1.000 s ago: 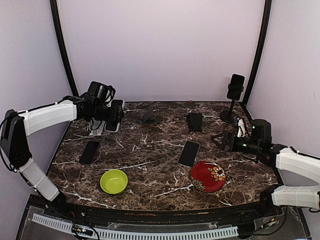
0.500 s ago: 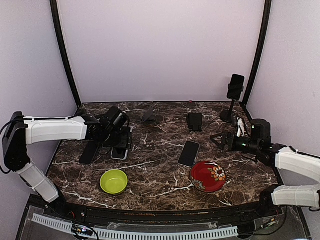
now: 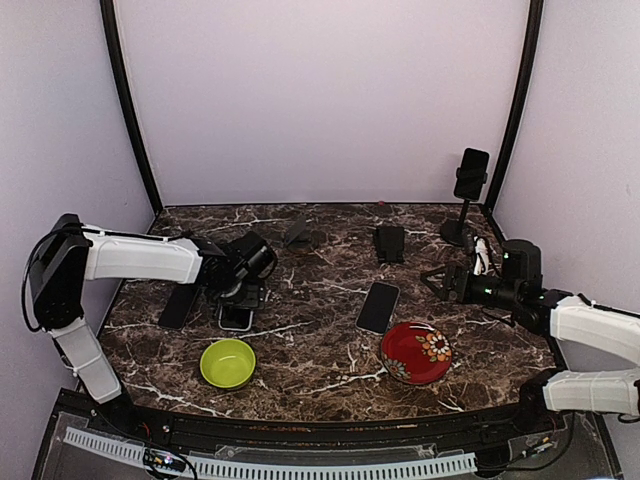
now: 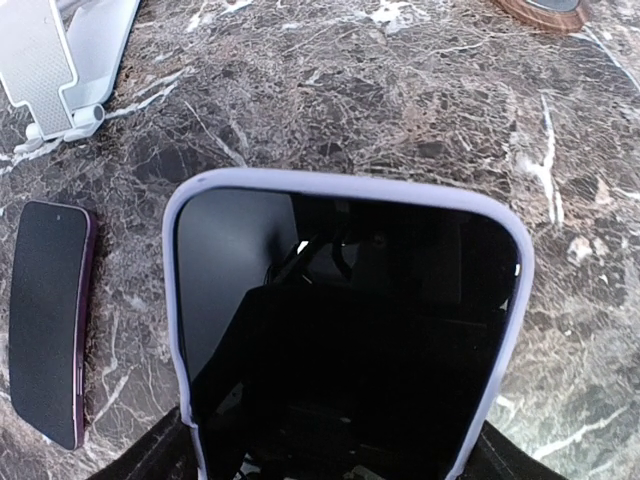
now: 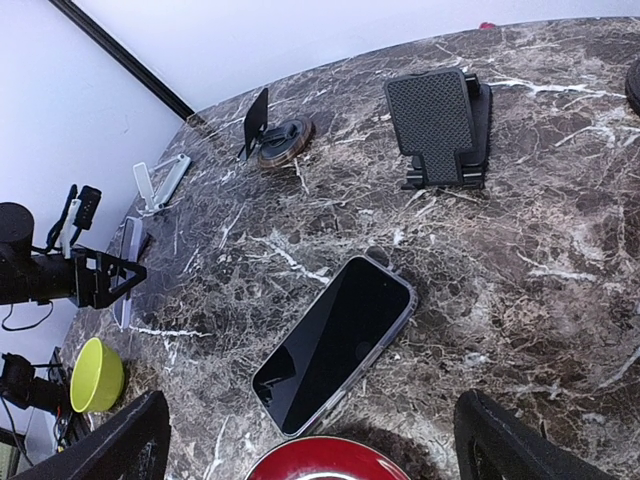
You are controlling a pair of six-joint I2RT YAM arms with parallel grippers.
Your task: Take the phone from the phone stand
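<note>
My left gripper (image 3: 240, 288) is shut on a phone in a pale lavender case (image 3: 237, 316). It holds the phone low over the marble table, front-right of the white phone stand. In the left wrist view the phone's dark screen (image 4: 345, 330) fills the frame between my fingers (image 4: 150, 458), and the empty white stand (image 4: 60, 60) lies at the top left. The stand also shows in the right wrist view (image 5: 160, 180). My right gripper (image 3: 445, 283) is open and empty at the right, its opening (image 5: 315, 440) facing the table's middle.
A dark phone (image 3: 180, 303) lies left of the held phone. A clear-cased phone (image 3: 378, 306), a red bowl (image 3: 415, 352) and a green bowl (image 3: 227, 362) sit toward the front. A black stand (image 3: 389, 243), a round stand (image 3: 298, 236) and a tall stand holding a phone (image 3: 468, 190) stand at the back.
My left arm has carried the lavender-cased phone off the white stand at the back left, forward, to the right and lower. The right arm has not moved.
</note>
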